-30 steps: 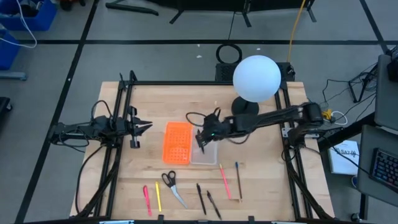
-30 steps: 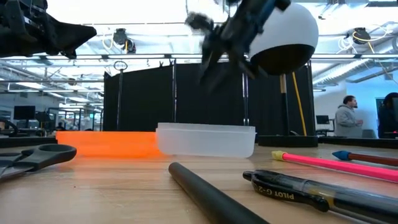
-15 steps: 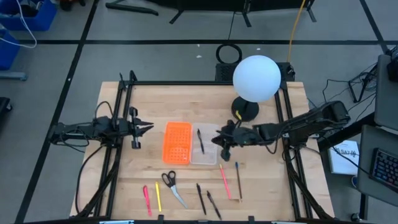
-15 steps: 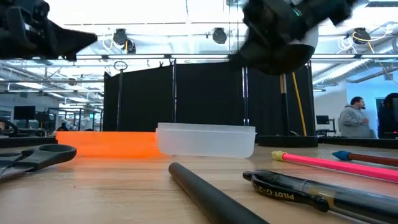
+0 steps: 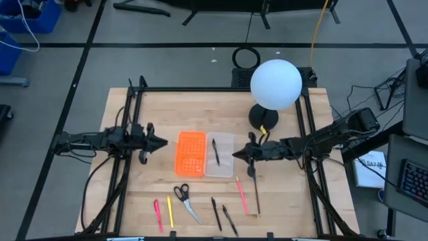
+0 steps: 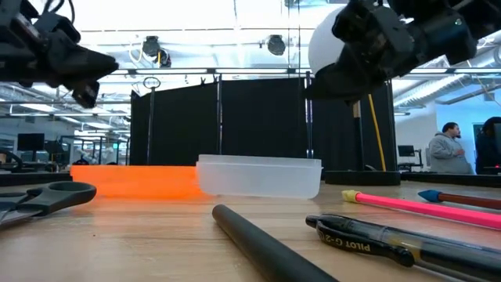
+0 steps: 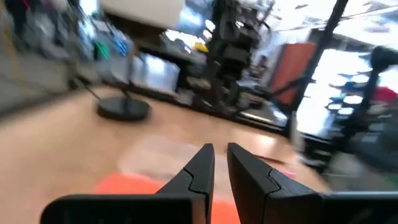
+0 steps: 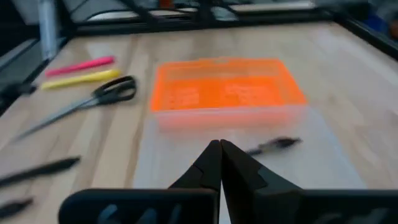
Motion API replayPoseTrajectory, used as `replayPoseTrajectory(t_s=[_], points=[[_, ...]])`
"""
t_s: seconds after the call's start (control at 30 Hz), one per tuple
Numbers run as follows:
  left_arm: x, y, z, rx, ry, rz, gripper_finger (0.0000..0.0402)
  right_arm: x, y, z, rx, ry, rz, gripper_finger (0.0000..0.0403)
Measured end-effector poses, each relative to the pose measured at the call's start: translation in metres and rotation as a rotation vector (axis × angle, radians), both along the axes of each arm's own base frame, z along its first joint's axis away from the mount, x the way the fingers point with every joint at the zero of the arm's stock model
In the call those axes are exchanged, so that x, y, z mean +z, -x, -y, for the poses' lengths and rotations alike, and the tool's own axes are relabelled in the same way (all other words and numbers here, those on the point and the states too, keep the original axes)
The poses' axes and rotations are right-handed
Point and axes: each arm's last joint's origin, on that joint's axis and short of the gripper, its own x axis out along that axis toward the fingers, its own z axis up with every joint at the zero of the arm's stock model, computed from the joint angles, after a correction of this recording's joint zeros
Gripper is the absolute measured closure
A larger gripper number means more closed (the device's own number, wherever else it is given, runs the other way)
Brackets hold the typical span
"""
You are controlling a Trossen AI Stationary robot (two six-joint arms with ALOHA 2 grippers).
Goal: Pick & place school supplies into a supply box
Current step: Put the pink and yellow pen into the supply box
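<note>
The supply box lies open at the table's middle, its orange half point(image 5: 190, 152) to the left of its translucent tray point(image 5: 221, 157). A black pen point(image 5: 215, 150) lies flat in the tray. My right gripper point(image 5: 235, 154) hovers just right of the tray, shut and empty, pointing at it point(image 8: 219, 144). My left gripper point(image 5: 164, 142) hovers left of the orange half with a narrow gap between its fingers point(image 7: 219, 149). Near the front edge lie a pink pen point(image 5: 158, 215), a yellow pencil point(image 5: 170, 211), scissors point(image 5: 186, 201), two black pens point(image 5: 216, 213), a pink pencil point(image 5: 241, 194) and a reddish-brown pencil point(image 5: 257, 194).
A white globe lamp point(image 5: 275, 84) stands on a black base point(image 5: 263, 119) at the far right, close behind my right arm. Dark frame rails point(image 5: 127, 167) run along both table sides. A person point(image 6: 445, 157) stands in the room beyond.
My right gripper has drawn back from above the tray toward the table's right edge. The black pen, which was already in the tray a second ago, still lies there. My left gripper has shifted a little toward the orange half.
</note>
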Motion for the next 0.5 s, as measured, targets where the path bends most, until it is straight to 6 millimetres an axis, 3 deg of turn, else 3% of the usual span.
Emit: replayPoseTrajectory(t_s=[0.13,0.27,0.4,0.5], points=[[-0.002,-0.001,0.004,-0.069,0.075,-0.038,0.0350,0.009,0.005,-0.007,0.121,0.059,0.027,0.0402],[-0.004,-0.002,0.006,-0.055,0.019,-0.052,0.0350,0.026,0.020,0.000,0.181,0.100,0.072,0.0402],[-0.004,-0.003,0.005,0.018,-0.016,-0.051,0.0350,0.036,0.048,0.012,0.222,0.102,0.175,0.0402],[-0.003,-0.003,0.004,0.038,-0.024,-0.042,0.0350,0.030,0.074,0.025,0.168,0.084,0.226,0.0403]])
